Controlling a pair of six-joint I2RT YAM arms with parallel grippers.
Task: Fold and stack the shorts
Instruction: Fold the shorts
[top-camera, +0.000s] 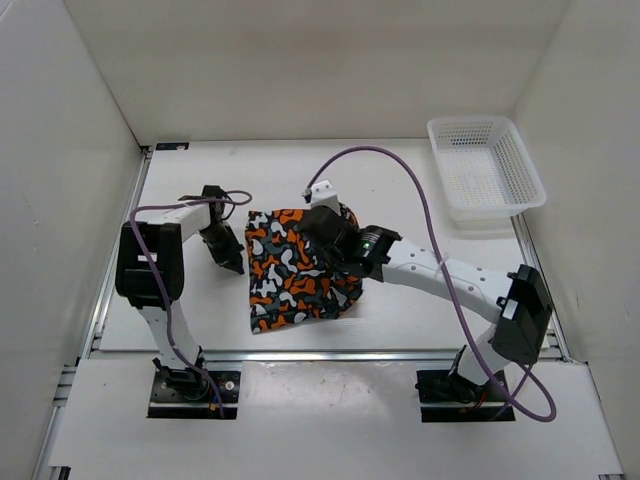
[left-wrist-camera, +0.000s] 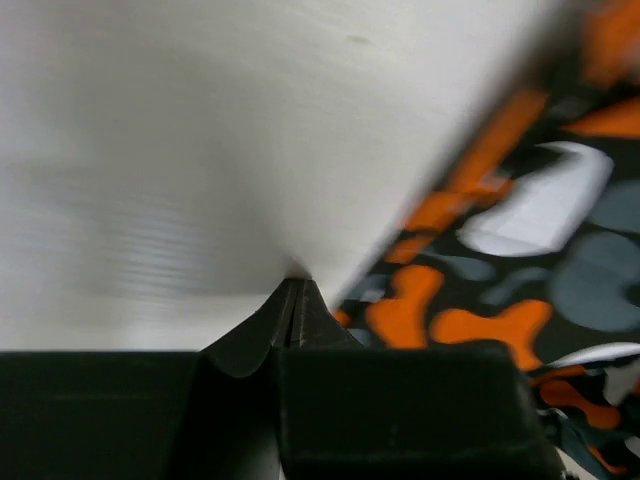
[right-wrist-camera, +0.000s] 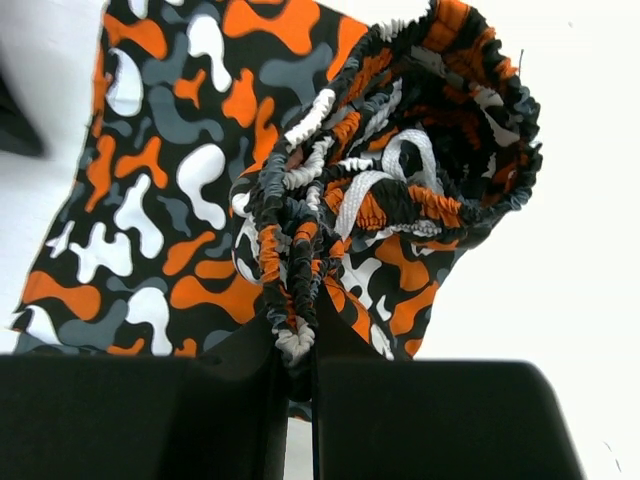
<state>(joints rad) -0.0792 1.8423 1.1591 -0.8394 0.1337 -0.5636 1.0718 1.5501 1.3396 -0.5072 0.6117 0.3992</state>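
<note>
The shorts (top-camera: 285, 275), blotched in orange, black, grey and white, lie mid-table. Their elastic waistband (right-wrist-camera: 300, 250) with its white drawstring is bunched and lifted at the right side. My right gripper (top-camera: 335, 243) is shut on that waistband, pinching it between the fingers (right-wrist-camera: 350, 320). My left gripper (top-camera: 232, 262) stands just left of the shorts, shut with nothing between its jaws. In the left wrist view its tips (left-wrist-camera: 296, 290) touch over the bare table, and the shorts (left-wrist-camera: 520, 260) lie close to their right.
A white mesh basket (top-camera: 487, 166) stands at the back right corner. White walls enclose the table on three sides. A purple cable (top-camera: 400, 165) arcs above the right arm.
</note>
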